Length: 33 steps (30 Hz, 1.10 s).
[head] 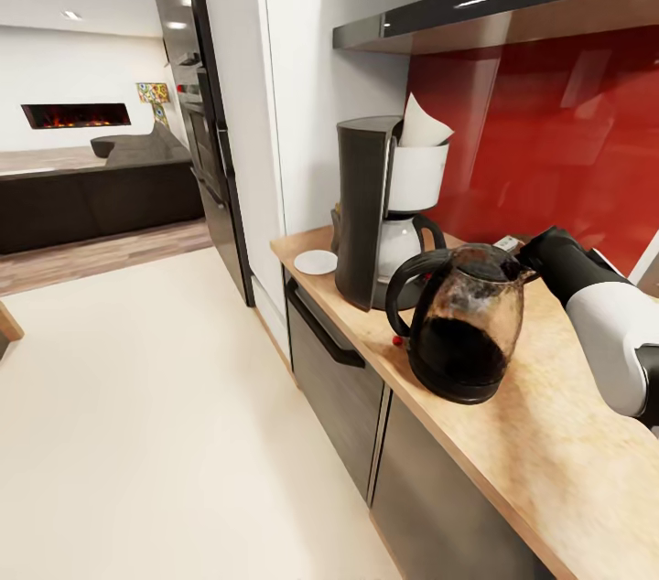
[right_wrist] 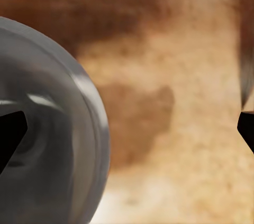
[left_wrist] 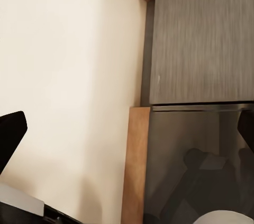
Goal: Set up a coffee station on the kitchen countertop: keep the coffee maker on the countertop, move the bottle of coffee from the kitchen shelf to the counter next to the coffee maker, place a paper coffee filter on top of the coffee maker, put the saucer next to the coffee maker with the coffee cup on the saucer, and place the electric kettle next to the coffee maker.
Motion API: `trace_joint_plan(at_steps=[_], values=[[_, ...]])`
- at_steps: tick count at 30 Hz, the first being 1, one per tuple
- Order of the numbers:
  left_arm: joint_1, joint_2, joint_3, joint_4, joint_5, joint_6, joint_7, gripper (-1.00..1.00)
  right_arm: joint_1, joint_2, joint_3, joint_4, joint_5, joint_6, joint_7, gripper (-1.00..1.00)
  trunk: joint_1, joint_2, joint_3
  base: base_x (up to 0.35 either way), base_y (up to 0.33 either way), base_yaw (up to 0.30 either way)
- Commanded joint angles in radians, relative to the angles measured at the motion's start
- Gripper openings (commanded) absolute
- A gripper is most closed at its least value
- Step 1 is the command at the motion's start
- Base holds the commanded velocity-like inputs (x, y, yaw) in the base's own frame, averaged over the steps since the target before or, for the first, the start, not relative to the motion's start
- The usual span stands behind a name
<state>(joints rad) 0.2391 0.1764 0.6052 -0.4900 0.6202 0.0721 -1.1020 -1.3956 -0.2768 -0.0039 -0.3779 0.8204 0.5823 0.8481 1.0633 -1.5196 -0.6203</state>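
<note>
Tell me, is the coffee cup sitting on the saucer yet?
No, the saucer lies bare on the kitchen countertop beside the coffee maker.

To your left, a dark sofa [head: 110,187] faces a lit fireplace [head: 75,114]. A red splashback [head: 549,141] lines the far right wall.

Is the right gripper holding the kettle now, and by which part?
Nothing is held. The right gripper is open beside the kettle, near its top; the fingers do not close on it.

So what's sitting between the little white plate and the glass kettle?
In the head view, the coffee maker stands between the saucer and the electric kettle, with a glass carafe in it. All sit on the kitchen countertop.
</note>
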Motion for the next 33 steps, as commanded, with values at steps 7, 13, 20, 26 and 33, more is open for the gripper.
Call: trace_joint_plan(at_steps=[7, 13, 20, 26, 33], values=[[0.000, 0.000, -0.001, -0.001, 0.006, 0.008, -0.002, 1.00, 0.000, -0.001, -0.001, -0.002, 0.005, 0.004, 0.006, 1.00, 0.000, 0.000, -0.002, 0.000, 0.000, 0.000], [0.001, 0.000, -0.001, -0.001, 0.005, 0.008, -0.002, 1.00, 0.000, -0.001, 0.000, -0.002, 0.005, 0.004, 0.006, 1.00, 0.000, 0.000, -0.002, 0.000, 0.000, 0.000], [0.001, 0.000, -0.001, -0.001, 0.005, 0.008, -0.004, 1.00, 0.000, 0.001, 0.000, -0.002, 0.005, 0.005, 0.006, -1.00, 0.000, 0.000, -0.002, 0.000, 0.000, 0.000], [0.001, 0.000, -0.001, -0.001, 0.005, 0.008, -0.004, 1.00, 0.000, 0.001, 0.000, -0.002, 0.005, 0.005, 0.006, -1.00, 0.000, 0.000, -0.002, 0.000, 0.000, 0.000], [0.001, 0.000, -0.001, -0.001, 0.005, 0.008, -0.004, 1.00, 0.000, 0.001, 0.000, -0.003, 0.005, 0.005, 0.006, -1.00, 0.000, 0.000, -0.002, 0.000, 0.000, 0.000]])
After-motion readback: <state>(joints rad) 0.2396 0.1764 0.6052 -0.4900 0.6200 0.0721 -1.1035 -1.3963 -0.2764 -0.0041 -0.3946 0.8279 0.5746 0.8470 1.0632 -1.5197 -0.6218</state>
